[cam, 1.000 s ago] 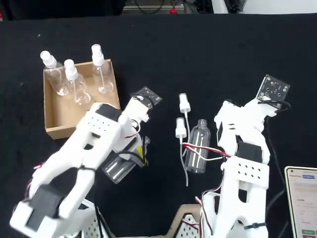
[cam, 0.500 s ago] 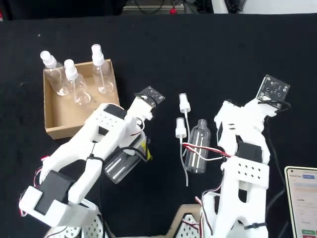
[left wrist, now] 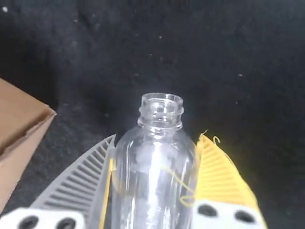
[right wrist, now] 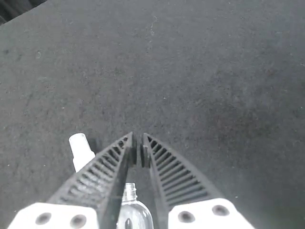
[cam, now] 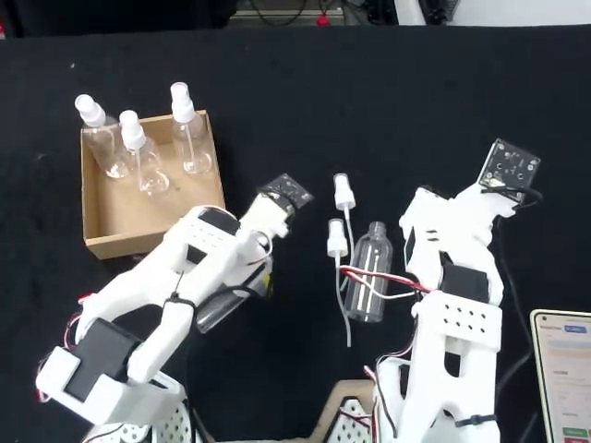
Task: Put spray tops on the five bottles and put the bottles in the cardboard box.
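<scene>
The left hand (left wrist: 157,139) is clamped on a clear bottle (left wrist: 155,167) that has no top. Its grey and yellow fingers (left wrist: 221,181) press against the bottle's two sides, and the open threaded neck pokes out past the fingertips. From above, this bottle hangs tilted under the left arm, near the closest corner of the cardboard box (cam: 115,212). I cannot tell whether it touches the black surface (cam: 416,101).

Inside the box, three capped bottles stand along the far side, one at each far corner (cam: 103,143) (cam: 191,138) and one between them (cam: 146,164). Each wears a white sprayer.

The right hand (right wrist: 138,144) is closed on nothing, its dark ribbed fingers meeting at the tips, and it is held above the surface. Just under it lies a second bottle (cam: 369,277), also uncapped — on its side between the two arms, neck pointing away from them. Two loose spray tops rest just beside it on the left arm's side. The nearer spray top (cam: 337,242) lies by the bottle's neck, the farther spray top (cam: 343,192) a little beyond, and their thin tubes trail back towards the arms.
</scene>
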{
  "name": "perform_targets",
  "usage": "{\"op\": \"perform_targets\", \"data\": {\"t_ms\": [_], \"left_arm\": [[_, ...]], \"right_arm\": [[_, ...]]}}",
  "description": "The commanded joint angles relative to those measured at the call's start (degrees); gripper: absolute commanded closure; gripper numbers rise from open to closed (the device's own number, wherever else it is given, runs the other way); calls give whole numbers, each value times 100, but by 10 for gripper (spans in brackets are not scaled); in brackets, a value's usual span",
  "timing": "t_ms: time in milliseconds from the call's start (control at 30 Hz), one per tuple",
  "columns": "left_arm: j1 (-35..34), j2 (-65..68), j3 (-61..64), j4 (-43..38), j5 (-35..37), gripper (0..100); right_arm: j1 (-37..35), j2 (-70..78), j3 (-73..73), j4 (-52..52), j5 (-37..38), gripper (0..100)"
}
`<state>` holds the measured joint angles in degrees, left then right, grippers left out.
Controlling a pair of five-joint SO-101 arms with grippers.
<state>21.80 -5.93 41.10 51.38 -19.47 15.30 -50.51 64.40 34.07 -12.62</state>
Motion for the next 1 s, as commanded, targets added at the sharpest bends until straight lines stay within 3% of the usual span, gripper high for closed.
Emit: {"op": "perform_targets", "data": {"t_ms": [0,233,400,667,967], "left_arm": [[207,-510,-171,457,132,837],[-127,-2541,444,695,334,839],[-391,-3921,1402,0,1020,840],[-462,-5635,2703,-519,1090,841],[-488,-6769,3881,-1459,1705,841]], "right_arm": [[44,-101,-321,-149,-9,977],[-299,-92,-295,-97,53,977],[-721,-92,-277,149,396,976],[-1371,-84,-268,378,615,976],[-2198,286,-338,519,756,962]]}}
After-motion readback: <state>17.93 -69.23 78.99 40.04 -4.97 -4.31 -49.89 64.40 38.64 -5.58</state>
